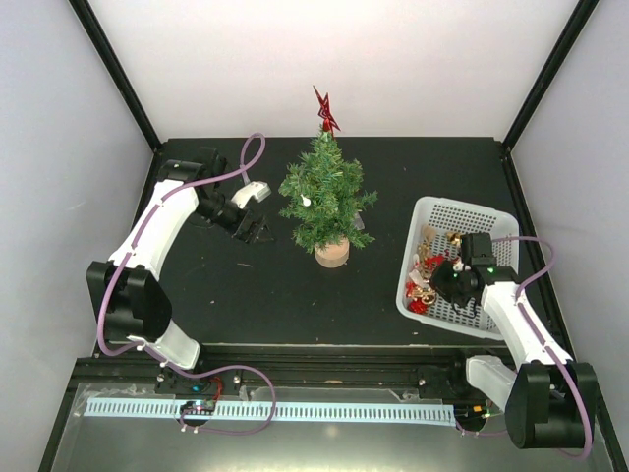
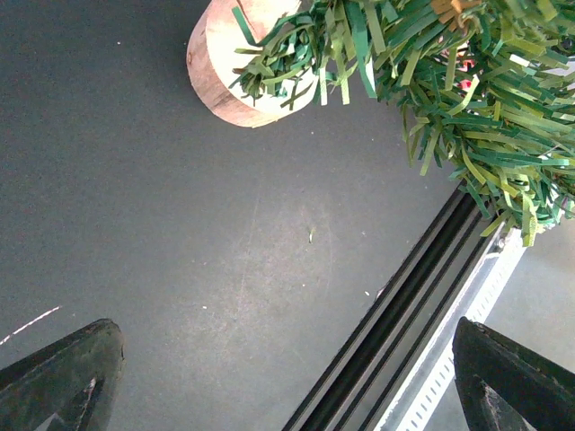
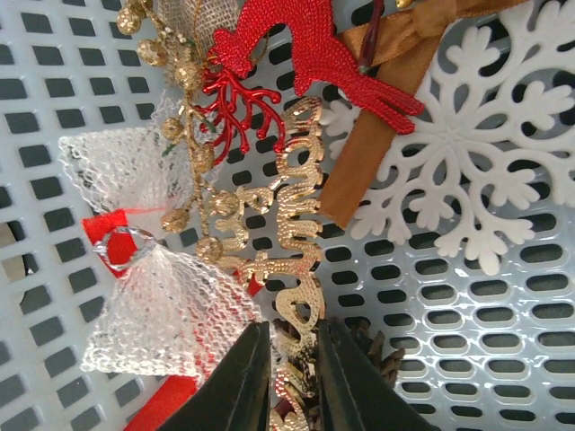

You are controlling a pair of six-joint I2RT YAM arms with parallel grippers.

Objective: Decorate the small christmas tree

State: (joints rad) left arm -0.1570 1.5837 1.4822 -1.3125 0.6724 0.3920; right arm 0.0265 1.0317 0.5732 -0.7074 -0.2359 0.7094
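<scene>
One gold script ornament [image 3: 289,242] is between the closing jaws of the right gripper [image 3: 292,341] inside the white basket [image 1: 462,208], so picking is judged in hand, and a lift toward the small christmas tree [image 1: 326,192], mid-table beside the wide-open left gripper [image 1: 257,232], is called for next.

Small christmas tree [image 2: 467,99], top in frame

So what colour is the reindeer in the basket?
The reindeer is red; right wrist view.
</scene>
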